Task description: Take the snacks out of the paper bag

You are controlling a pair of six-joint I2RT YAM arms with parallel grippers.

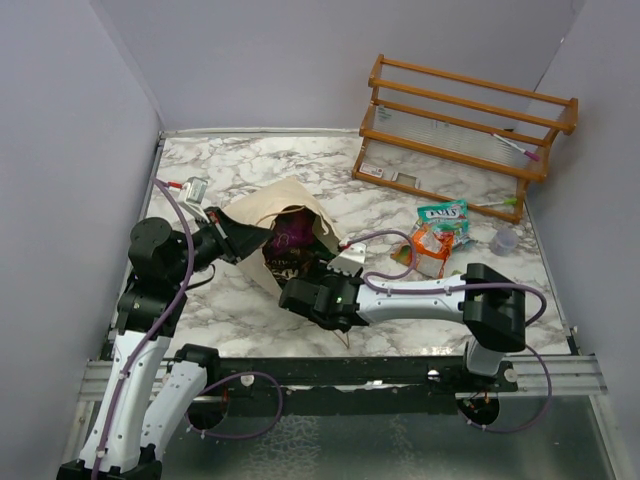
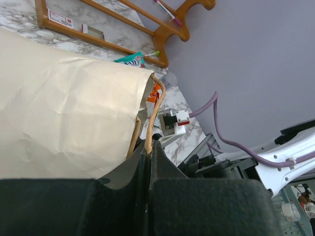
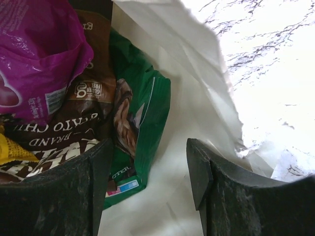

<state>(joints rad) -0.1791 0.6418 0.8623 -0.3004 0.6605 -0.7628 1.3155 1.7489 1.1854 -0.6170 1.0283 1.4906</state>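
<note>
The creased cream paper bag (image 1: 285, 215) lies on its side at centre-left of the top view on the veined marble table (image 1: 250, 160), its mouth facing the lower edge of the frame. The left claw (image 2: 148, 147) is pinched tight on the thin brown cord handle (image 2: 153, 113) at the bag's rim. The right claw (image 3: 150, 167) sits in the bag's mouth, its dark, matte fingers spread wide with nothing between them.

In the right wrist view, crinkly foil snacks are heaped at the left of the frame: a magenta packet (image 3: 34, 54) on top, a dark brown packet (image 3: 74, 123) under it, a glossy green packet (image 3: 147, 113) beside them and a yellow corner (image 3: 12, 150). Right of centre in the top view, a light-green packet (image 1: 443, 212) and an orange packet (image 1: 432, 242) lie on the table near a clear cup (image 1: 505, 240), below a slatted wooden rack (image 1: 465, 130).
</note>
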